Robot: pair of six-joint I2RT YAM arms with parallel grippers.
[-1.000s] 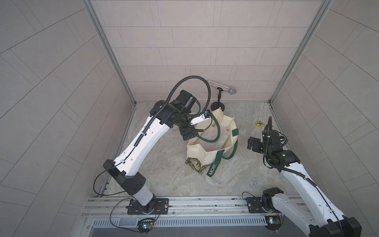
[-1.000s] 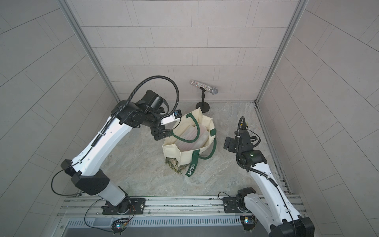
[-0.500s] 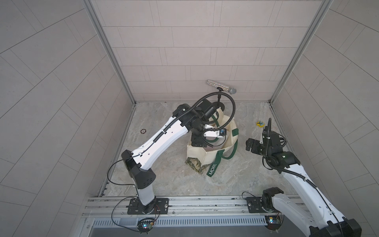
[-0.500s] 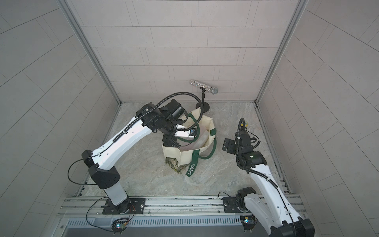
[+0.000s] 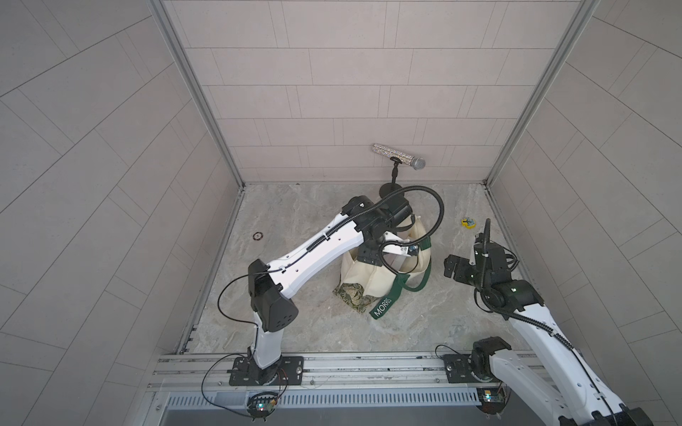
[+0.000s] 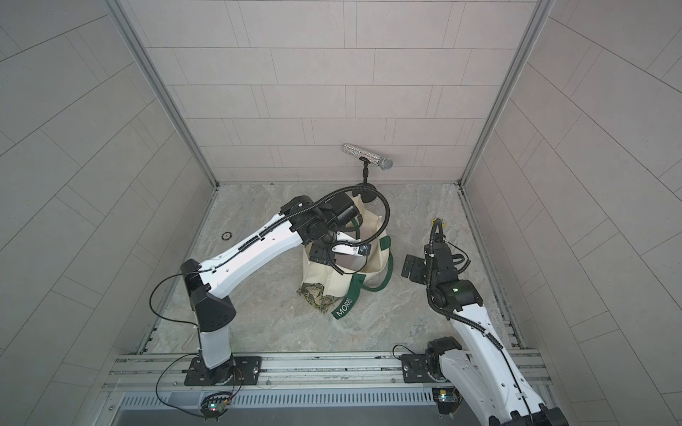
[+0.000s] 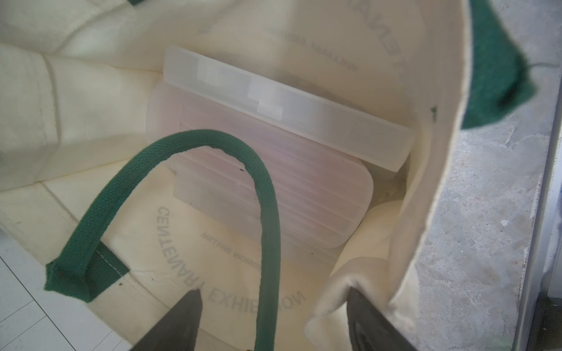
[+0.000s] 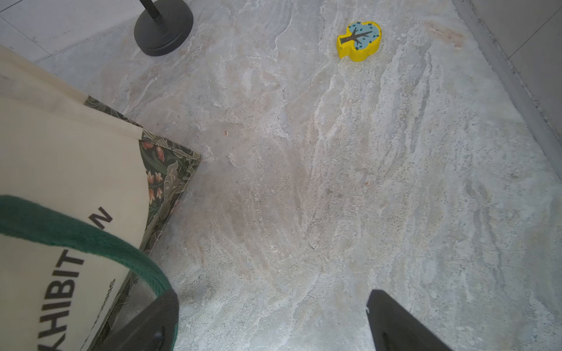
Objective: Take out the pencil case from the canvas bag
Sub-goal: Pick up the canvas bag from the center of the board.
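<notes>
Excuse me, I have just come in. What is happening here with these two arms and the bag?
The left pincer hangs open at the mouth of the canvas bag, pointing inside. At the bottom a long translucent case lies across a flatter ribbed one; I cannot tell which is the pencil case. Nothing is gripped, and a green handle loops across in front of them. The right pincer hovers open over the table beside the bag.

Marbled grey floor (image 5: 295, 313) has a cream green-handled canvas bag (image 5: 369, 284) mid-frame, a black round stand base (image 5: 386, 190) just above it, and a yellow tree-shaped block (image 5: 468, 222) to the right.
</notes>
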